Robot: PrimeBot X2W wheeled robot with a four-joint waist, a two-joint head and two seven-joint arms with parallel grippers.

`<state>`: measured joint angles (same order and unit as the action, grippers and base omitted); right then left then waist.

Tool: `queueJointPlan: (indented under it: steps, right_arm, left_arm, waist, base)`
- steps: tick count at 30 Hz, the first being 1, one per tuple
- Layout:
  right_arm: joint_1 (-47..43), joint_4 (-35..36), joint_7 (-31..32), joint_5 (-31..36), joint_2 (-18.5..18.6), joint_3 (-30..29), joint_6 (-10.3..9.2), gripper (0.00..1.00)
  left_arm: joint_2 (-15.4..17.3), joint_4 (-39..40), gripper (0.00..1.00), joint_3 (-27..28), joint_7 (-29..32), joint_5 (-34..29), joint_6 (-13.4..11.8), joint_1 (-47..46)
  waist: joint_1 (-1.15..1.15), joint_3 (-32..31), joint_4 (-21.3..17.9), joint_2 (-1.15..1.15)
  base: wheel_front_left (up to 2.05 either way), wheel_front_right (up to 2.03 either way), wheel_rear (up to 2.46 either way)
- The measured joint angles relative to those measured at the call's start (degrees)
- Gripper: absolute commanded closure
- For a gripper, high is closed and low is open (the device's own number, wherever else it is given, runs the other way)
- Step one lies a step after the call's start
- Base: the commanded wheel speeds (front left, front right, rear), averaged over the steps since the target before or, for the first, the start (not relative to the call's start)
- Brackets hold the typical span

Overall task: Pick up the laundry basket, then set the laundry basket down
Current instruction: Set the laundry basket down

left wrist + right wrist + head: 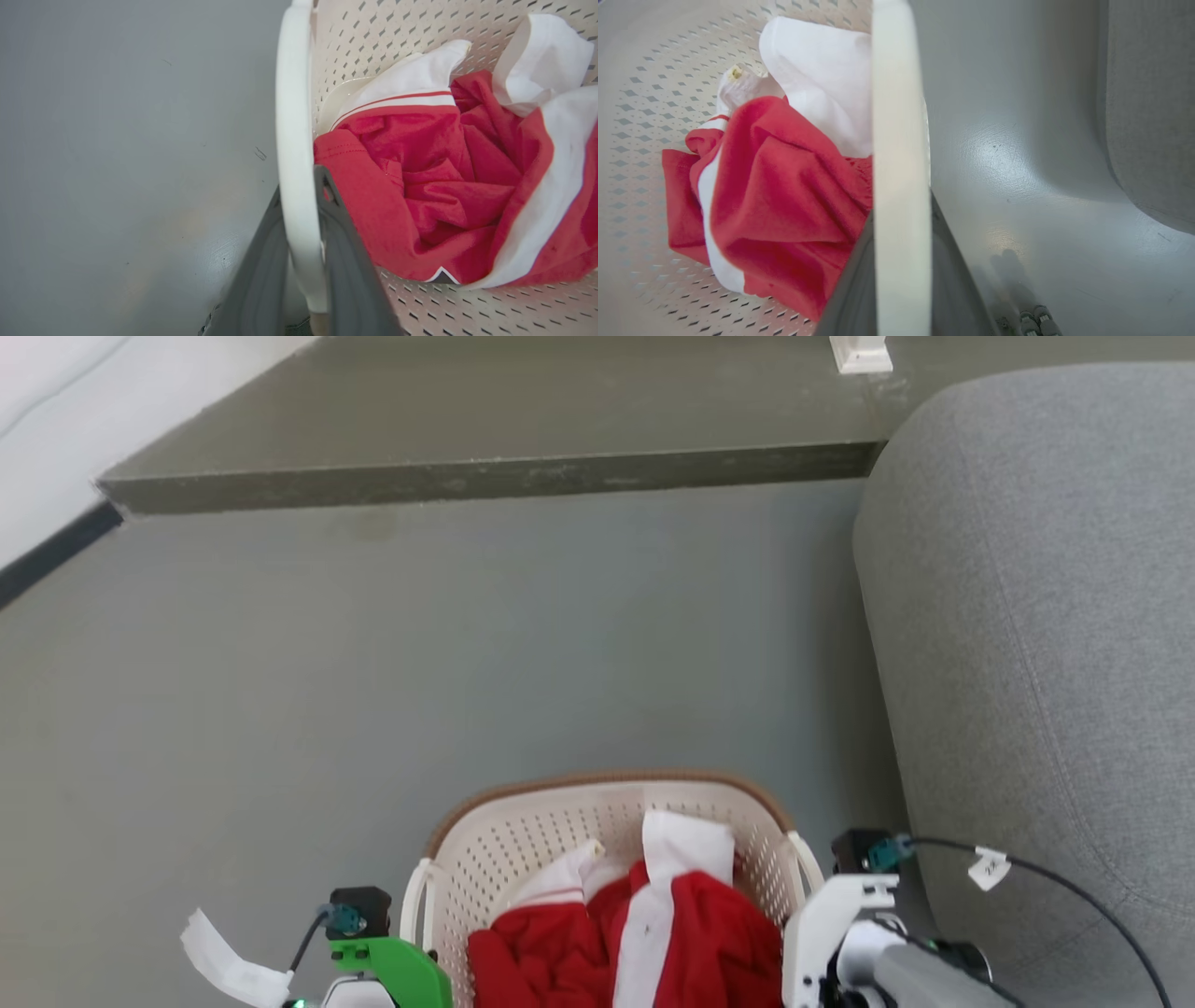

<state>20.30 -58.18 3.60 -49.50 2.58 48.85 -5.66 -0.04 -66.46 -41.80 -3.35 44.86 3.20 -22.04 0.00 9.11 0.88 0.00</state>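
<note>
The laundry basket (607, 779), cream perforated plastic with a brown rim, sits at the bottom middle of the head view between my two arms. A red and white garment (691, 924) lies crumpled inside it. In the left wrist view my left gripper (299, 186) is shut on the basket's white left handle (292, 116), one dark finger on each side of the bar. My right gripper (901, 212) grips the white right handle (899, 116) the same way. The garment (420, 177) lies just inside both handles. Whether the basket's base touches the floor is hidden.
A grey sofa (1046, 616) stands close on the right, almost beside my right arm's white wrist (831, 924). A raised olive step (467, 439) runs across the far side, with a white wall at the far left. Bare grey floor (467, 644) lies ahead.
</note>
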Motion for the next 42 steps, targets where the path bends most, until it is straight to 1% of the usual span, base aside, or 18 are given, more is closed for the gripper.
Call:
queueJointPlan:
  steps: [5, 11, 25, 30, 33, 42]
  right_arm:
    - [3.4, 0.1, -0.8, 0.0, 0.1, 0.1, -0.02, 1.0]
    - [8.2, 0.1, -1.7, 0.1, 0.2, 0.0, -0.49, 1.0]
    - [22.7, -0.7, -4.4, 2.0, 0.9, -1.7, -0.59, 1.0]
    - [25.6, -1.3, -4.9, 3.0, 0.9, -1.8, -0.59, 1.0]
    - [27.1, -1.6, -5.2, 3.6, 1.0, -1.7, -0.94, 1.0]
    - [31.9, -2.4, -6.2, 4.3, 1.5, -1.7, -0.98, 1.0]
  left_arm:
    - [0.0, 0.4, 1.0, 0.9, -1.4, 0.3, -0.7, -1.4]
    - [0.3, 1.1, 1.0, 1.5, -2.1, 0.3, -1.2, -5.9]
    - [1.3, 4.1, 1.0, 2.2, -5.0, -0.9, -3.3, -17.8]
    - [1.7, 4.3, 1.0, 1.8, -5.0, -2.4, -3.7, -21.0]
    - [1.7, 4.5, 1.0, 1.7, -5.0, -2.7, -3.9, -22.7]
    - [1.7, 5.4, 1.0, 1.6, -5.3, -3.6, -4.5, -27.6]
  waist:
    - [0.0, 2.0, -0.2, 0.0]
    - [0.0, 5.3, -0.4, 0.0]
    - [0.0, 15.6, -0.5, 0.0]
    - [0.0, 19.2, -0.3, 0.0]
    - [0.0, 21.4, -0.1, 0.0]
    - [0.0, 27.2, 0.4, 0.0]
  base:
    - [0.0, 0.0, 0.0]
    - [0.0, 0.0, 0.0]
    - [0.0, 0.0, 0.0]
    - [0.0, 0.0, 0.0]
    - [0.0, 0.0, 0.0]
    - [0.0, 0.0, 0.0]
